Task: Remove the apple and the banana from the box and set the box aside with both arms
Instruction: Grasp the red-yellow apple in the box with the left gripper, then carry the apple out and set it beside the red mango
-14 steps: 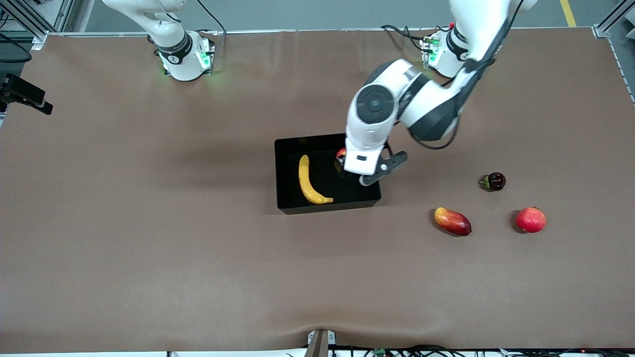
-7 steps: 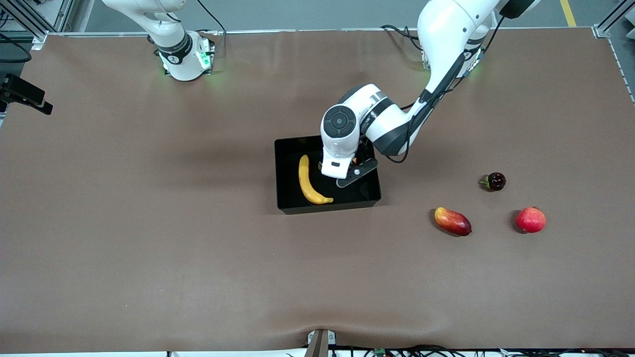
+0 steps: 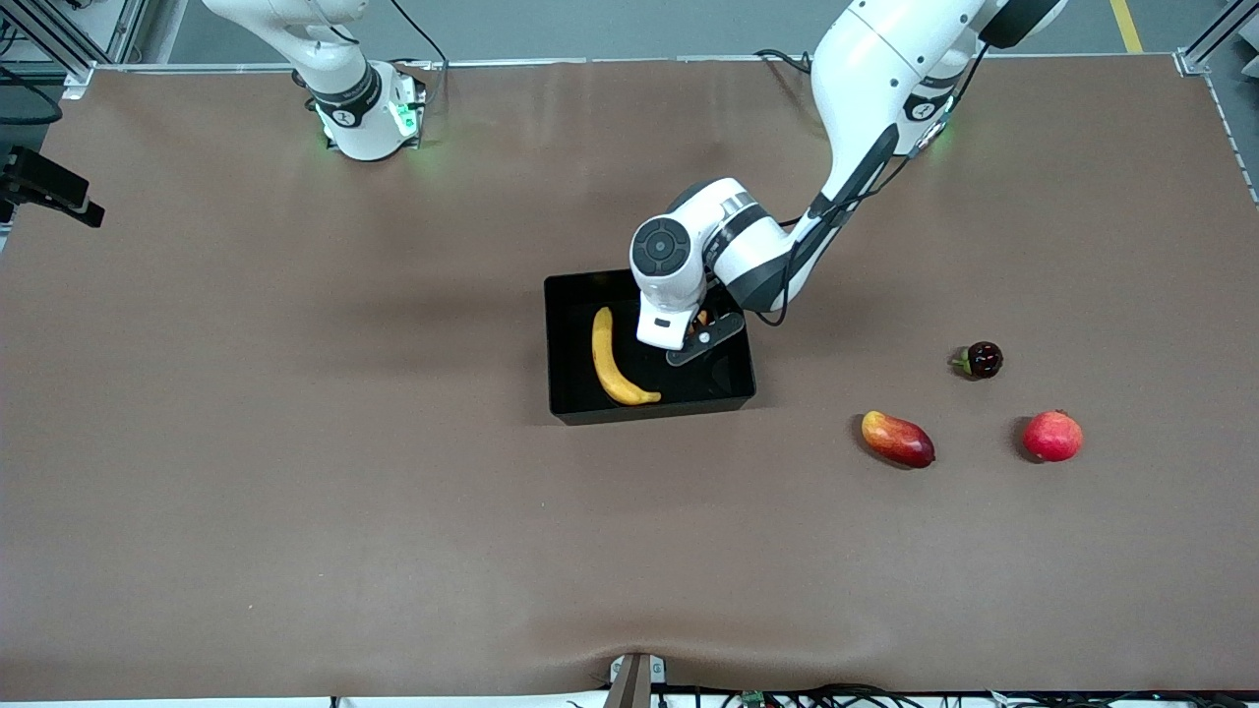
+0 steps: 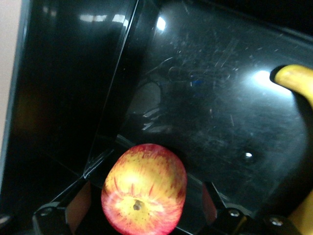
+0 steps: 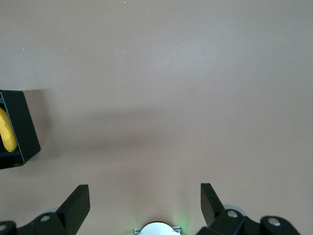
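The black box [image 3: 570,344] stands mid-table with the yellow banana [image 3: 612,360] lying in it. My left gripper [image 3: 693,334] is low inside the box, beside the banana, toward the left arm's end. In the left wrist view its fingers [image 4: 78,210] stand open, with the red-and-yellow apple [image 4: 144,196] between them and a gap on each side. In the front view the wrist hides all but a sliver of the apple [image 3: 700,318]. My right gripper [image 5: 145,205] is open and empty above bare table. The box corner [image 5: 19,127] and the banana tip [image 5: 6,131] show in its view.
A red-yellow mango [image 3: 897,439], a red pomegranate [image 3: 1052,436] and a small dark fruit [image 3: 982,360] lie on the table toward the left arm's end. The right arm's base [image 3: 359,108] stands at the table's back edge and that arm waits.
My left gripper moved from over the box's wall toward the banana and sank lower into the box. The banana and the box stayed put.
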You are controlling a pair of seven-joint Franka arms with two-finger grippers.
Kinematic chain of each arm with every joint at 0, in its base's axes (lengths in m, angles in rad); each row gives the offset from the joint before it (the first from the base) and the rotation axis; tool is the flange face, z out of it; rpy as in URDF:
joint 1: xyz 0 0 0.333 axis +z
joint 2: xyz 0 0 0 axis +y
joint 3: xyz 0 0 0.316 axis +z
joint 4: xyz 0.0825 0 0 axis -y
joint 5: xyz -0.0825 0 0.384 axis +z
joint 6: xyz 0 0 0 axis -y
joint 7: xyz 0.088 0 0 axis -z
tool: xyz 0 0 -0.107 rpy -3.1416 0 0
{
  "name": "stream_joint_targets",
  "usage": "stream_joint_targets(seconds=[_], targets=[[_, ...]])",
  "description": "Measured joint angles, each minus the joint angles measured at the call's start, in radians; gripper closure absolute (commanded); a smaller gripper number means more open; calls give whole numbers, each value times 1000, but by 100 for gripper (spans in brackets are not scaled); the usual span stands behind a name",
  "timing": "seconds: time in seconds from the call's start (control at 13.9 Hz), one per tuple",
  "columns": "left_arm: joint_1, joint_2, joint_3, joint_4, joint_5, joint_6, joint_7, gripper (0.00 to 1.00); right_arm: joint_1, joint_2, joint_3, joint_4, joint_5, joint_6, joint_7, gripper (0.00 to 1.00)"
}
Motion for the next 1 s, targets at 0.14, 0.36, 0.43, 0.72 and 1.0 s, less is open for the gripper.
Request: stream_joint_targets(seconds=[0.14,0.36,0.43,0.72,1.0], targets=[[0,3,0,-8,0,0,0,0,0,0,0,0,0,0,0,0],[0,10,0,-13,0,1,-1,68,0,0,0,0,0,0,0,0],[0,13,0,-13,0,2,0,100,0,0,0,0,0,0,0,0],[0,12,-1,-5,0,6,10,100,0,0,0,0,0,0,0,0],[12,-59,1,73,7,-34,59,100,0,0,0,0,0,0,0,0]])
